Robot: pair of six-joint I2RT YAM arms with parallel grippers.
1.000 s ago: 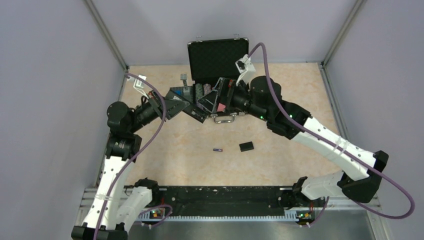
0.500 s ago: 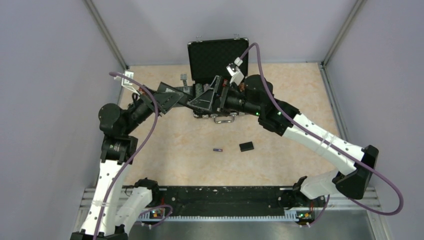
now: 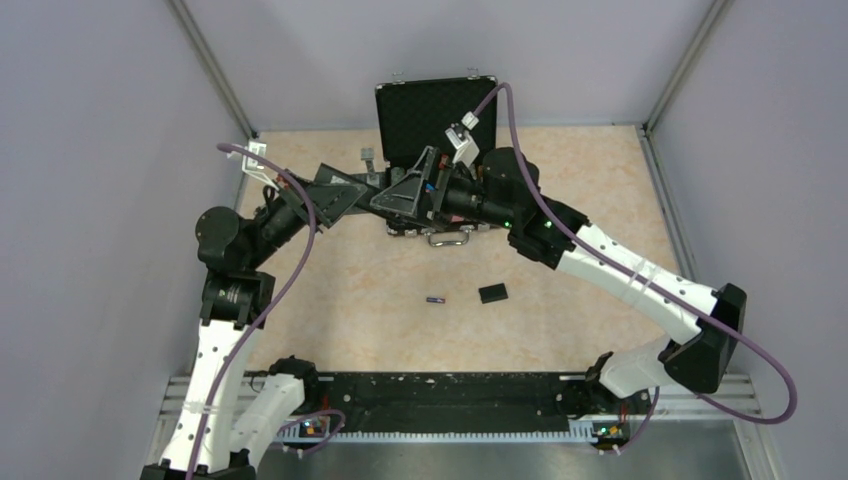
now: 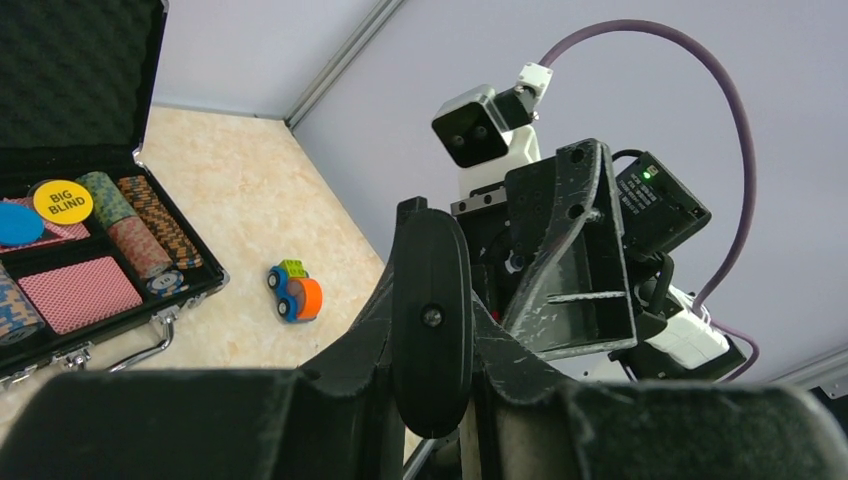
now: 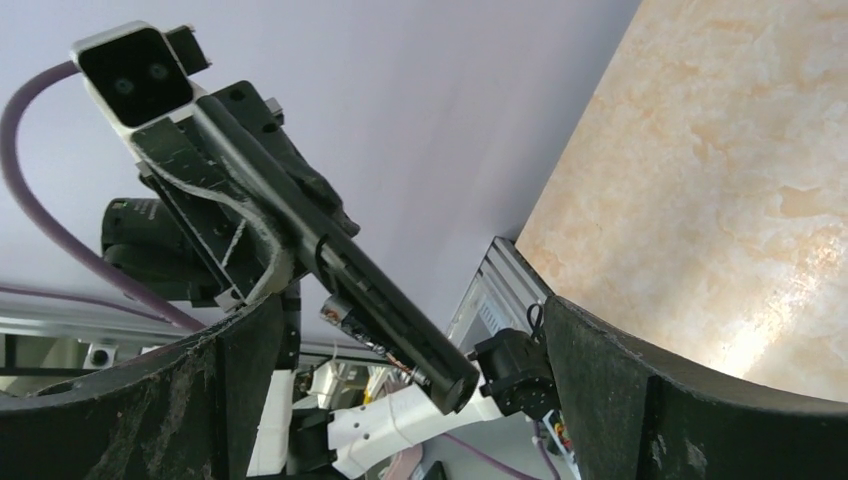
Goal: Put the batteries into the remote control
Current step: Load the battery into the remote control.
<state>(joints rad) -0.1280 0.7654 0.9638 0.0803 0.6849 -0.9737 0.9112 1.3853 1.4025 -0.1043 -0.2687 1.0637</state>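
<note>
The left gripper [image 4: 432, 395] is clamped tight on the remote control [image 5: 392, 302], holding it in the air above the open poker-chip case [image 3: 435, 110], pointed towards the other arm. One battery [image 5: 347, 318] shows tucked against the remote's side. Facing it, the right gripper [image 3: 395, 199] has its fingers [image 5: 640, 400] spread wide and grips nothing. Down on the surface [image 3: 330, 290], nearer the arm bases, the other battery [image 3: 434, 299] lies loose, with a small black cover [image 3: 492, 293] near it on the right.

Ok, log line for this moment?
left end effector: shut on remote control | right end effector: open | battery: loose on table
</note>
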